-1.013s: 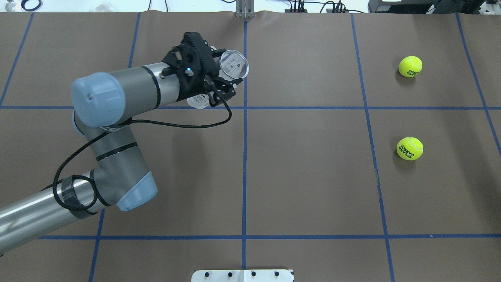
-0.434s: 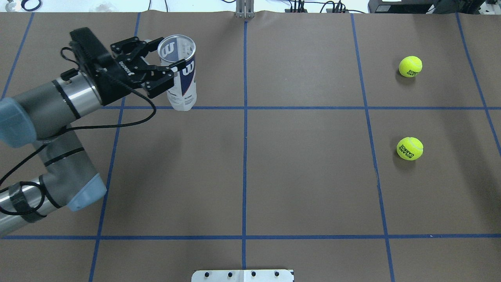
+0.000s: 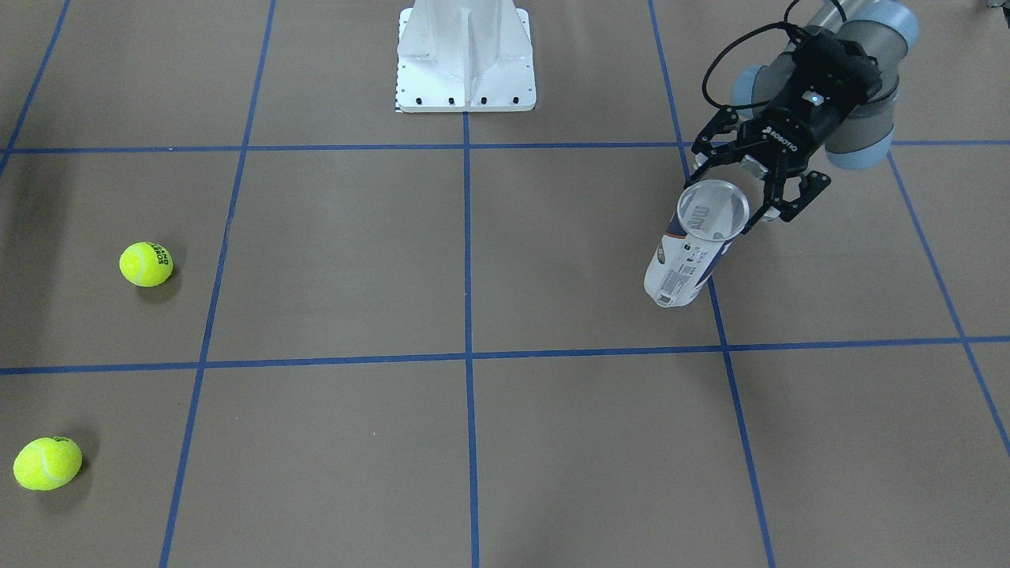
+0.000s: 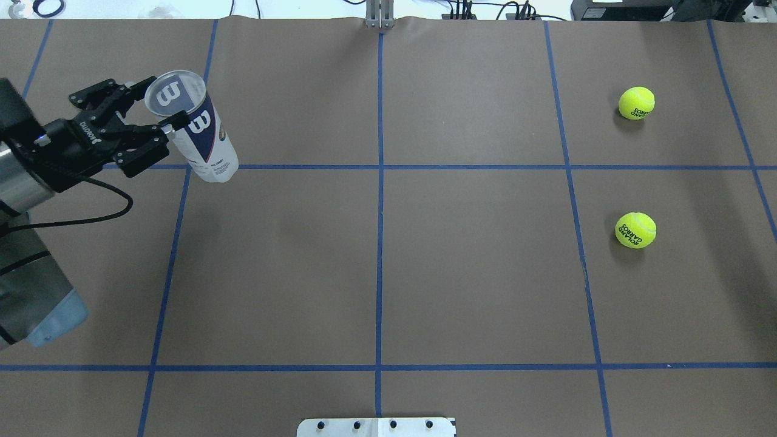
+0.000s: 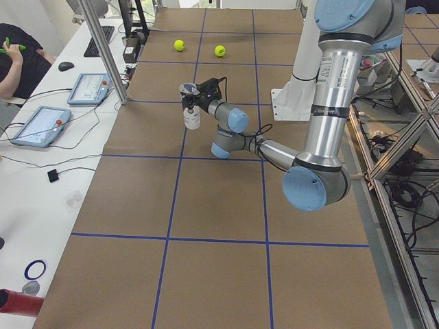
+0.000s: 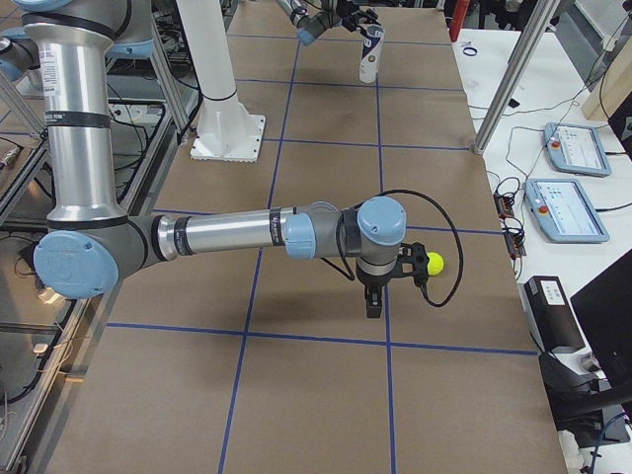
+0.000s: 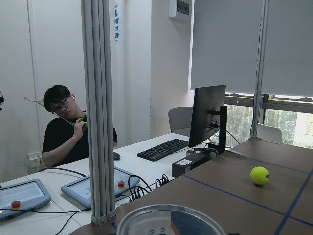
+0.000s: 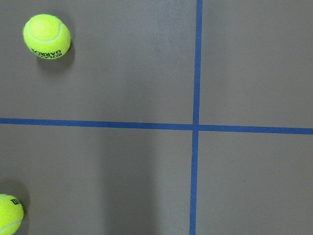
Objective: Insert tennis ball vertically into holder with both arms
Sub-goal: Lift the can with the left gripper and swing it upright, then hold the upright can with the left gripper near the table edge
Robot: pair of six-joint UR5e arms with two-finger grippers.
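The table [image 4: 473, 273] is covered in brown paper and divided into squares by blue tape lines. The holder [image 4: 203, 142] is clamped just below its open rim by the left gripper [image 4: 159, 102], whose fingers are pressed against the clear wall. The mouth is turned upward, over the table's left side beside a tape crossing; its base is held clear of the paper. A tennis ball [image 4: 636, 102] and a second ball [image 4: 635, 230] are seen well apart from it on the right side. The right gripper [image 6: 373, 304] is pointed down over the paper near one of the balls – how far it is opened cannot be told. A white pedestal base [image 3: 464, 55] is seen at the robot's edge. Beyond the far edge a white desk [image 7: 142, 169] is set with a monitor [image 7: 208, 115], a keyboard [image 7: 163, 149] and touch panels [image 5: 40, 126], and a seated person [image 7: 66, 139] in black is seen behind an aluminium post [image 7: 100, 112]
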